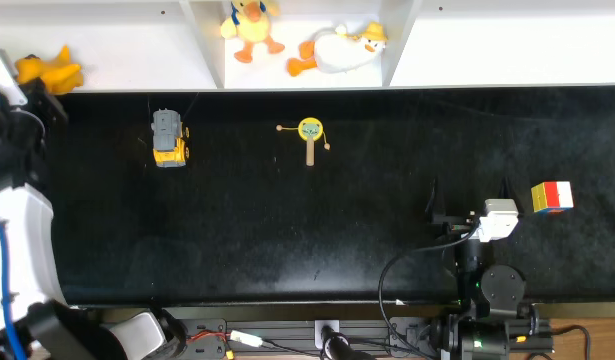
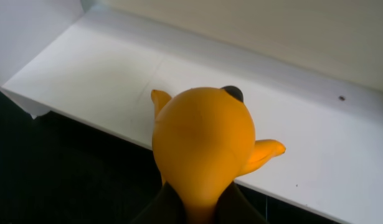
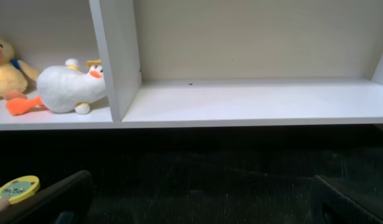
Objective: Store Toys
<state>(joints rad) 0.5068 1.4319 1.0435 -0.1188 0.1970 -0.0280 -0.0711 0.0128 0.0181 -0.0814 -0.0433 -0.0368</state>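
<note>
Your left gripper (image 2: 200,210) is clamped on the orange duck (image 2: 203,146), held over the left bay of the white shelf (image 2: 104,68), at the top view's ten o'clock; your right gripper (image 3: 197,208) gapes wide over the black mat (image 1: 287,230), the colour cube (image 1: 551,197) at its two o'clock; toy truck (image 1: 169,137) and rattle (image 1: 310,135) lie up-mat.

A white shelf (image 1: 487,60) runs along the far edge of a black tabletop (image 1: 287,240), with its base board just above the dark surface. Upright white dividers (image 1: 215,45) split the shelf into open compartments. The shelf's back panel (image 3: 253,37) is pale beige and evenly lit. On the side of the tabletop opposite the shelf, a strip of wooden floor (image 1: 587,335) shows.
</note>
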